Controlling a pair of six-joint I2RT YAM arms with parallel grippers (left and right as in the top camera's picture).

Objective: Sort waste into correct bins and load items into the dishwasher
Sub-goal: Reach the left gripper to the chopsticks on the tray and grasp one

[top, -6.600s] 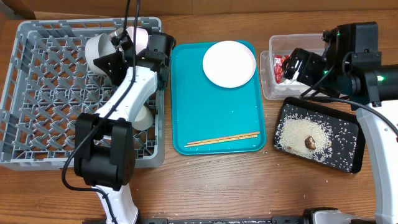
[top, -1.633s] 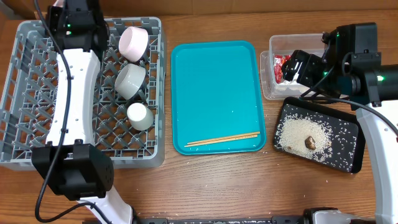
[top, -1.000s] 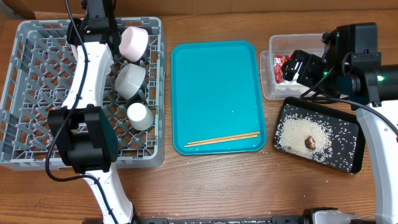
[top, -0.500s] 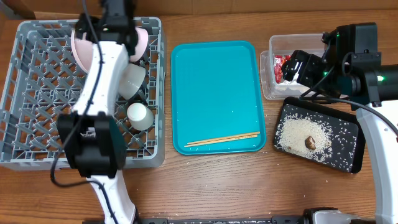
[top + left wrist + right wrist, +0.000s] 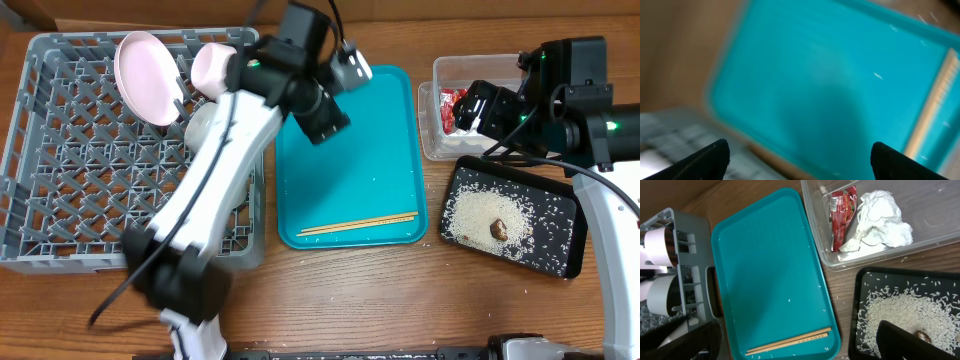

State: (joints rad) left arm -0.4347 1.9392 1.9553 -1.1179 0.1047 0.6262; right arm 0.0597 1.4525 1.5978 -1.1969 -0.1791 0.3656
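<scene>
The pale pink plate (image 5: 142, 76) stands on edge at the back of the grey dishwasher rack (image 5: 70, 170), beside a pinkish bowl (image 5: 212, 66) and a white bowl (image 5: 199, 126). My left gripper (image 5: 335, 100) (image 5: 801, 160) hovers open and empty over the teal tray's back left corner; its view is blurred. The chopsticks (image 5: 358, 224) (image 5: 790, 341) lie at the tray's front. The clear tub (image 5: 480, 68) (image 5: 940, 200) holds the red wrapper (image 5: 842, 215) and the tissue (image 5: 880, 222). Rice (image 5: 905, 315) and a brown lump (image 5: 497, 229) lie in the black tray (image 5: 560, 215). My right gripper (image 5: 472, 106) (image 5: 795, 342) hangs open above the tub.
The teal tray (image 5: 350, 150) (image 5: 840, 75) lies between the rack and the bins, with a few stray grains on it. My left arm crosses the rack's right side and hides part of it. Bare wooden table (image 5: 400, 300) runs along the front.
My left gripper opened and let go of the plate, which now stands in the rack. The left arm then swung right, over the teal tray. The right arm has not moved.
</scene>
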